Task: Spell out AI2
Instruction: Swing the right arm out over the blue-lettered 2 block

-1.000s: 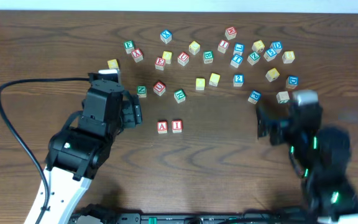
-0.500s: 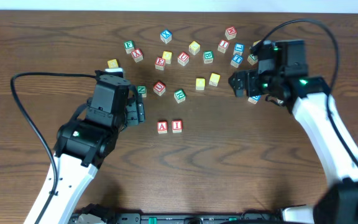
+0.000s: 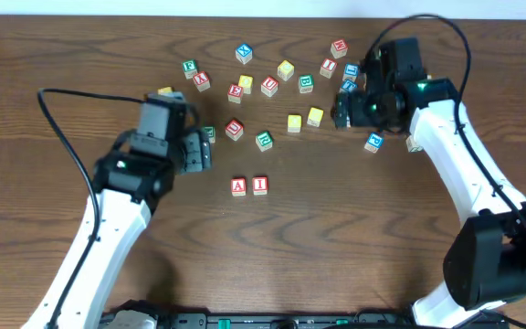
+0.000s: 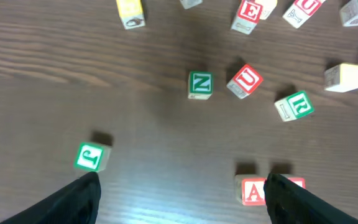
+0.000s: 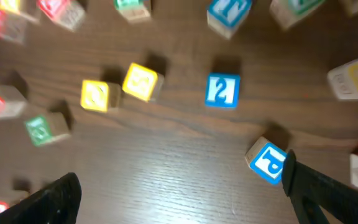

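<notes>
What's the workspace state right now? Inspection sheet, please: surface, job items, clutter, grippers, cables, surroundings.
Surface: dark wood-grain table.
Job's things: A cube and I cube side by side; 2 cube apart, among the far cubes.
Clutter: many other letter cubes scattered along the far side, e.g. green N cube.
Grippers: left gripper open, empty; right gripper open, empty, hovering near the 2 cube.
Cables: black cable loops by the left arm; another arches over the right arm.
Surroundings: pale strip beyond the far edge.
</notes>
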